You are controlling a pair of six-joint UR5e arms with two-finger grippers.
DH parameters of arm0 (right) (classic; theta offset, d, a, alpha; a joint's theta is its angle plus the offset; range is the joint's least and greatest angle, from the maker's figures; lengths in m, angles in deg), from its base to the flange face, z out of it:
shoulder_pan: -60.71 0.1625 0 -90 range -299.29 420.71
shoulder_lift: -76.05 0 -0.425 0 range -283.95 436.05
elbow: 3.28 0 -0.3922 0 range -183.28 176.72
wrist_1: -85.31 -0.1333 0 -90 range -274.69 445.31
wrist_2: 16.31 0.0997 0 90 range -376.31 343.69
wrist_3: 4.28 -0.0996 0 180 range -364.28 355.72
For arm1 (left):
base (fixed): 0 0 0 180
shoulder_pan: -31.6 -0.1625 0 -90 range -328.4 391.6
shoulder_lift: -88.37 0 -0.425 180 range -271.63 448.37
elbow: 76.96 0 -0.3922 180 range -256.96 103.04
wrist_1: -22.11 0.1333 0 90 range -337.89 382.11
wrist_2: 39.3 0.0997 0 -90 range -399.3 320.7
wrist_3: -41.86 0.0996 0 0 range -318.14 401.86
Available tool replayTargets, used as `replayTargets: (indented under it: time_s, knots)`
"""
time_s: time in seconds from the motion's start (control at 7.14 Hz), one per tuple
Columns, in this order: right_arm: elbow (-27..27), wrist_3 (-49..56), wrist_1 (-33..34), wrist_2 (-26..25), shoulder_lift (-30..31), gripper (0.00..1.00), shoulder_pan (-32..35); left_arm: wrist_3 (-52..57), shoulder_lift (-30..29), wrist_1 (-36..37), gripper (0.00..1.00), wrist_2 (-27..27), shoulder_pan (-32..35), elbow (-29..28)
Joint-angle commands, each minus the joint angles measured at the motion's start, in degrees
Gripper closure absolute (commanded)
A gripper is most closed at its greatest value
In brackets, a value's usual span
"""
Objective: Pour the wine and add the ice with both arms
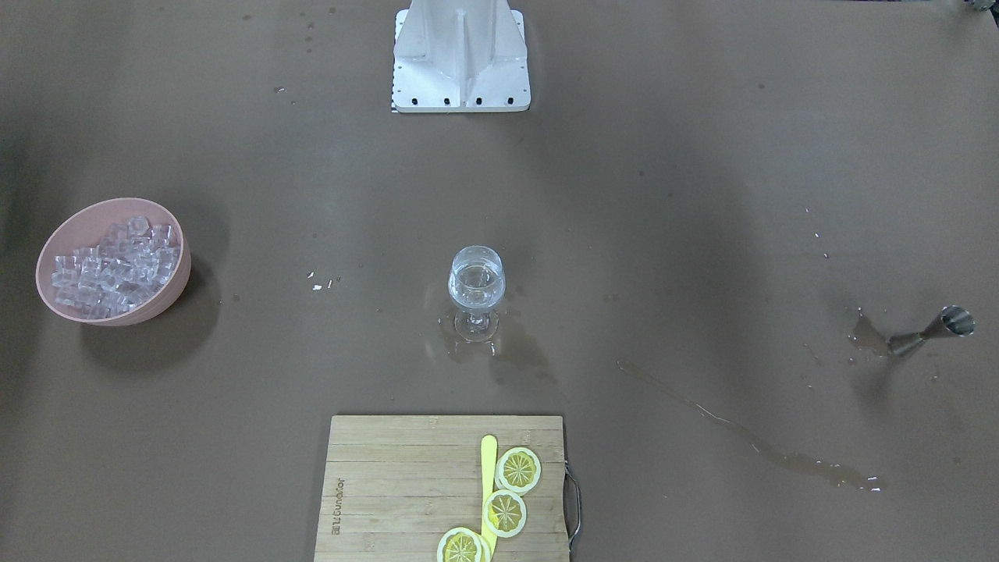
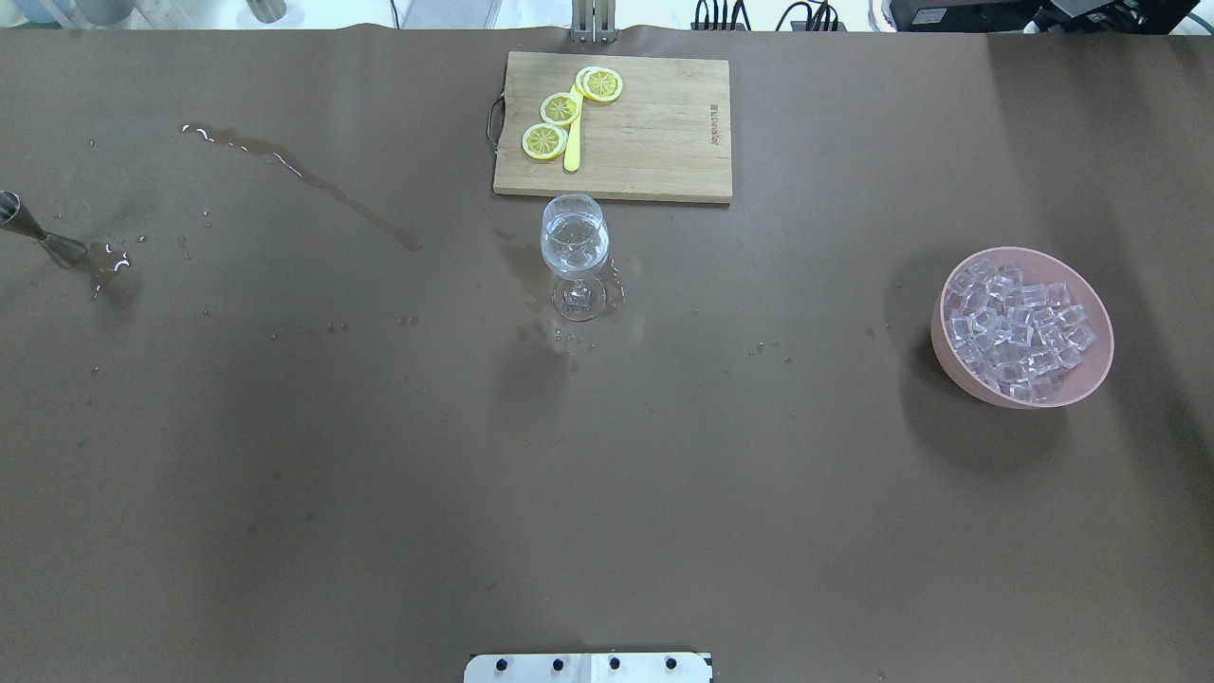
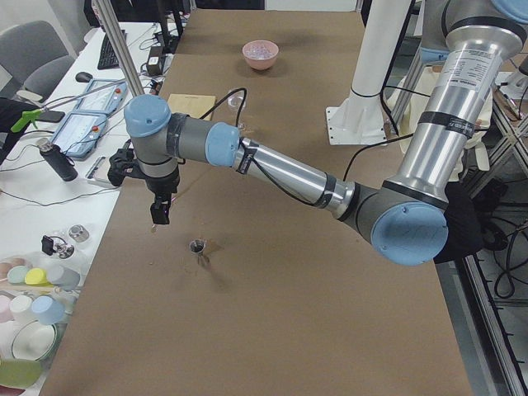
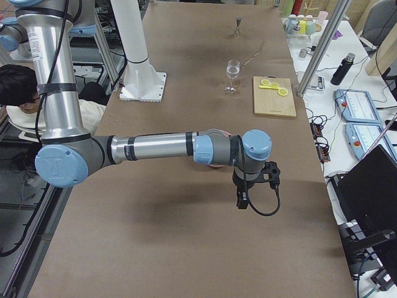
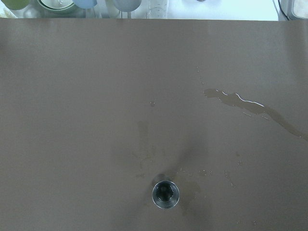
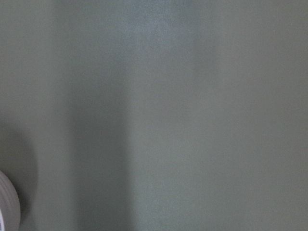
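A stemmed glass (image 1: 476, 282) (image 2: 574, 242) stands mid-table with a little clear wine in it. Many small clear ice cubes (image 1: 113, 265) (image 2: 1020, 327) fill a pink bowl (image 1: 173, 290) (image 2: 948, 360). A steel jigger (image 1: 933, 332) (image 2: 38, 237) (image 5: 165, 194) stands upright in a small puddle. My left gripper (image 3: 159, 213) hangs above the table near the jigger (image 3: 197, 247). My right gripper (image 4: 243, 200) hangs beside the bowl, whose rim (image 6: 7, 202) shows in the right wrist view. Neither gripper shows in the front, overhead or wrist views, so I cannot tell whether they are open or shut.
A wooden cutting board (image 1: 390, 484) (image 2: 654, 133) holds lemon slices (image 1: 519, 468) and a yellow stick. A long wet streak (image 1: 749, 445) (image 2: 303, 175) crosses the table between jigger and glass. The white stand (image 1: 460, 55) is at the robot's edge.
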Motion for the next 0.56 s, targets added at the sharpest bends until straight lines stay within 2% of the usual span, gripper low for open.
replayTargets:
  time_s: [0.0,0.28,0.42]
  knots:
    - [-0.2,0.0,0.3,-0.1,-0.1,0.00,0.0,-0.3,1.7,-4.2,0.02,0.0,-0.1,-0.2]
    - [-0.4,0.0,0.2,-0.1,-0.1,0.00,0.3,-0.9,3.1,-5.3,0.02,0.3,-0.7,-0.1]
    - [-0.6,0.0,0.2,-0.1,-0.2,0.00,0.3,-5.2,7.4,-14.4,0.02,0.3,-1.1,-0.1]
